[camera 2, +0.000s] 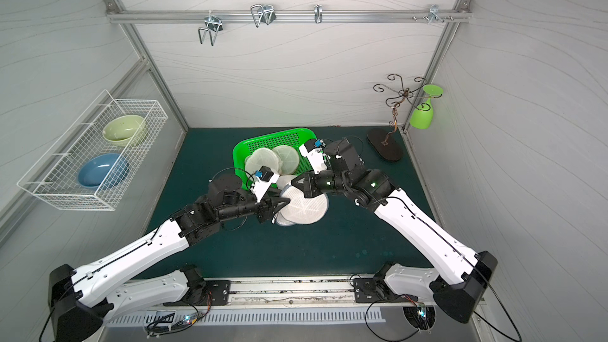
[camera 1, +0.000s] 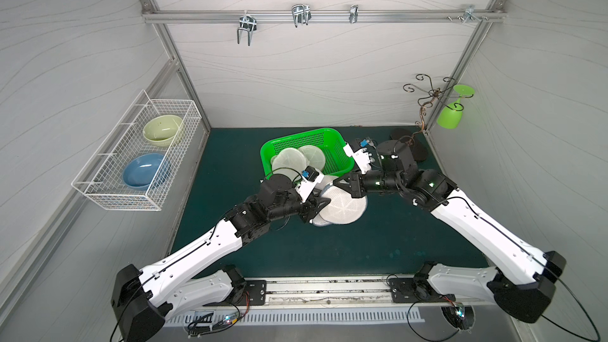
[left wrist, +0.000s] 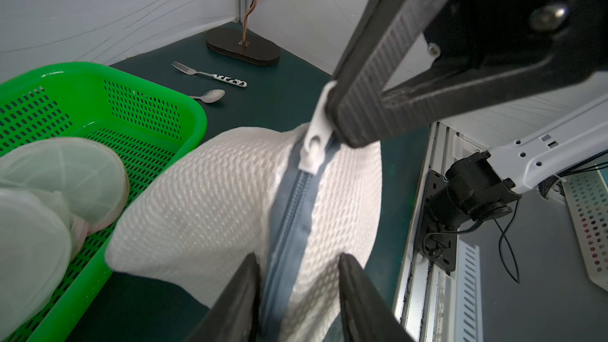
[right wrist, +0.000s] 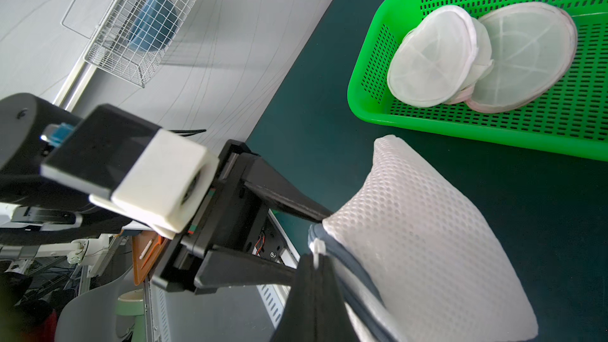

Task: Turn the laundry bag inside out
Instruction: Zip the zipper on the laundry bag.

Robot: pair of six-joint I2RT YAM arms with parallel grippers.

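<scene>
In both top views we look down from above the 6 o'clock edge of the dark green worktop, facing the grey back wall at 12 o'clock, and they share nearly the whole scene. Our left wrist view sits close to the white mesh laundry bag, facing about 2 o'clock. Our right wrist view, equally close, faces about 10 o'clock. Both share the bag and the green perforated plastic basket.

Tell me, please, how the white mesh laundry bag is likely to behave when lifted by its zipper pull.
Probably floppy: the laundry bag bends into a curve where the right tool pinches its zipper pull. Likely light, being thin open mesh. It seems unlikely to roll or break, but the pull alone may let it swing.
</scene>
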